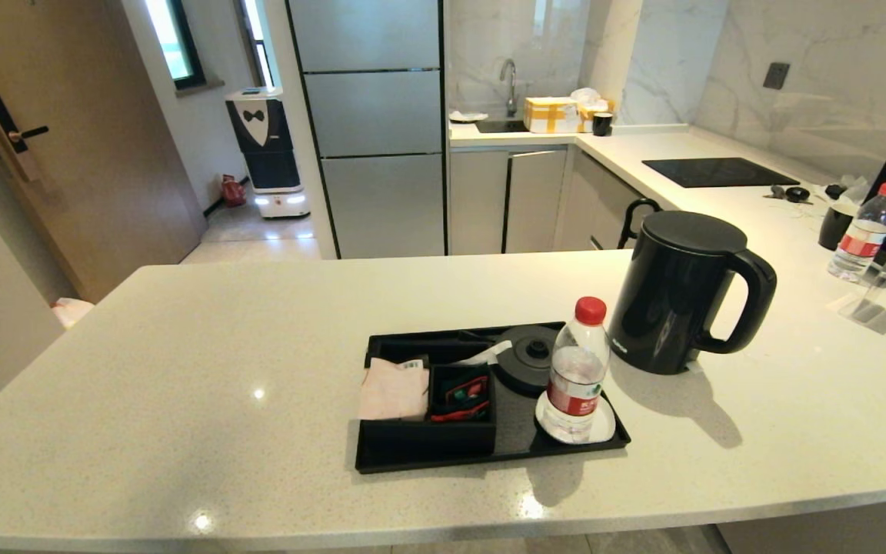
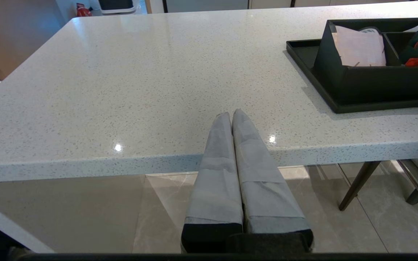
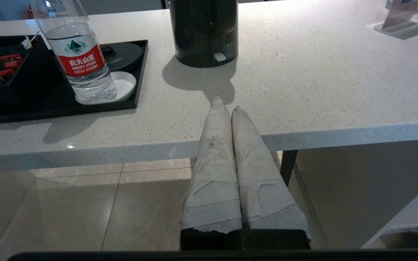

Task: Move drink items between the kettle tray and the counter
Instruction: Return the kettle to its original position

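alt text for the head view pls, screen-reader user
A black electric kettle stands on the speckled white counter, just right of a black tray and off its round base. In the tray, a red-capped water bottle stands on a white coaster, with pink sachets in a divided compartment. Neither arm shows.

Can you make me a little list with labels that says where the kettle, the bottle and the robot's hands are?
kettle: upright on the counter, right of the tray, off its base
tray: holds round kettle base, compartments, coaster
water bottle: upright on the white coaster
pink sachet: in a tray compartment
left end effector: shut, empty, at counter edge
right end effector: shut, empty, at counter edge
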